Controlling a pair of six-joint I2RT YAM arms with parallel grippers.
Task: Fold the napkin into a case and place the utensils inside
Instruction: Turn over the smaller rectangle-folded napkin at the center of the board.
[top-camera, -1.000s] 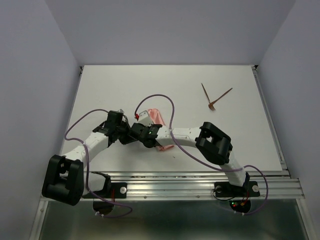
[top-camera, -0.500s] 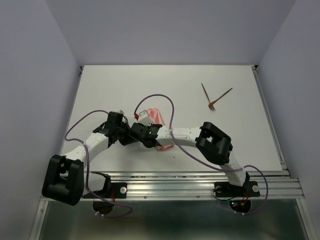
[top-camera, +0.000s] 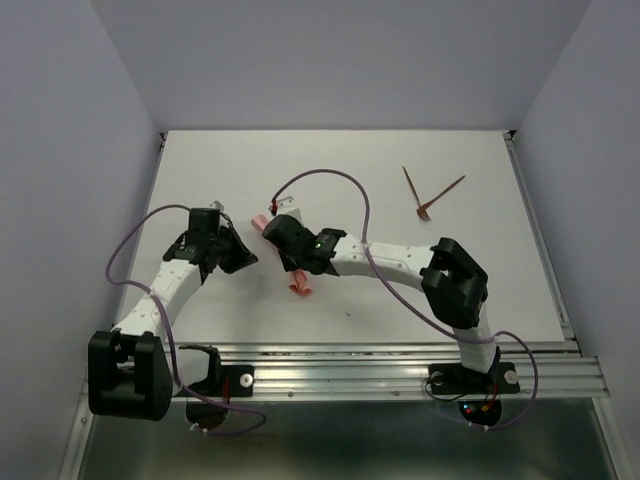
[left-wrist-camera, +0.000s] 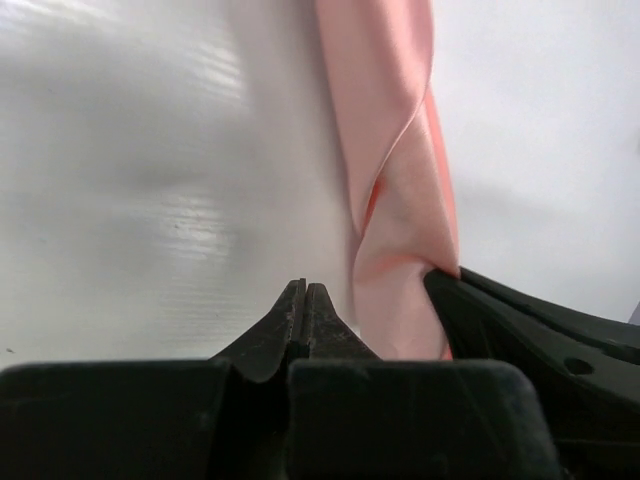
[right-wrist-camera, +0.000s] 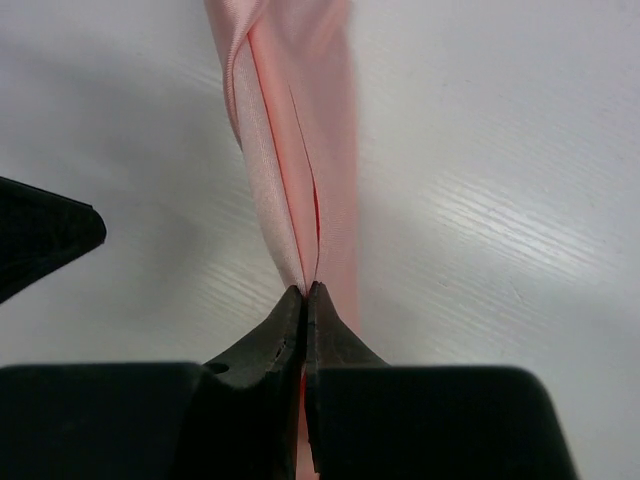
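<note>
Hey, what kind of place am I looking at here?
Probably a robot lab test cell: left arm and right arm bolted to a metal rail, a white table boxed in by plain grey walls, with a napkin and utensils as props.

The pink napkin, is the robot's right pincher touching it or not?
Touching. The right wrist view shows the right gripper shut, with its fingertips pinching a fold of the napkin and no gap between them.
</note>
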